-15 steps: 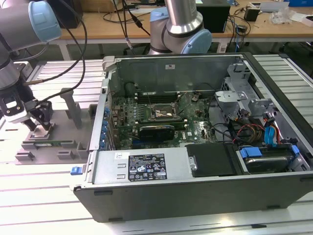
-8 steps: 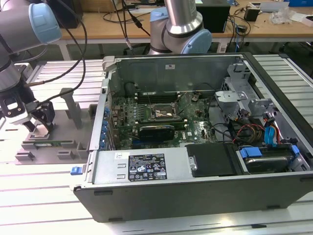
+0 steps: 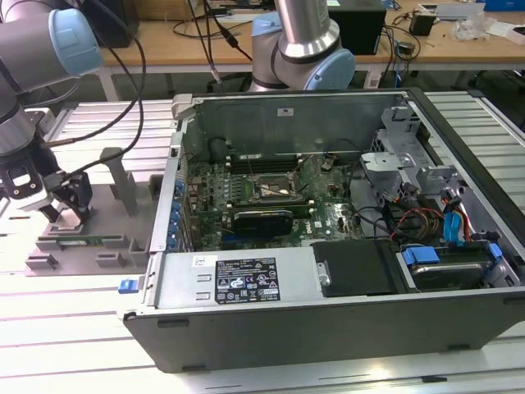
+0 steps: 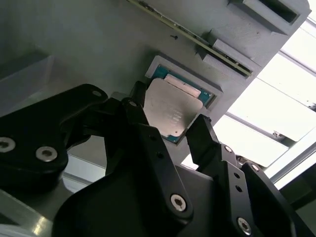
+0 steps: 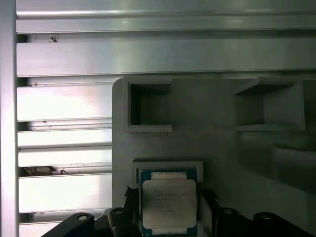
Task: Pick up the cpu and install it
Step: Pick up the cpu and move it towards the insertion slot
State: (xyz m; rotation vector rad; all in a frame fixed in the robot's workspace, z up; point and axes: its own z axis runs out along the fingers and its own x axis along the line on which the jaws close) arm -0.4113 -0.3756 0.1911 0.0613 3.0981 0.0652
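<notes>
Exterior view, starting at its left: the gripper (image 3: 67, 215) hangs low over a grey fixture tray (image 3: 107, 246), which lies on the slatted metal table (image 3: 66, 328). Its black fingers (image 3: 82, 201) point down at the tray.

Just to the exterior view's right of the tray stands the opened computer case (image 3: 328, 320). The green motherboard (image 3: 328, 217) is bare inside it. The dark socket (image 3: 275, 189) with its metal frame sits near the board's middle, well apart from the gripper. Behind the case rises the base of a second arm (image 3: 303, 41). At the case's far right lie red and blue cables (image 3: 455, 226).

In the second wrist view the cpu (image 4: 170, 108) lies flat in a square recess of the tray, silver top up. The jaws are spread, with one finger close to each of two opposite edges of the chip. Whether they touch it I cannot tell. The first wrist view shows the cpu seated the same way, with two box-shaped pockets (image 5: 148, 106) of the tray beyond it.
</notes>
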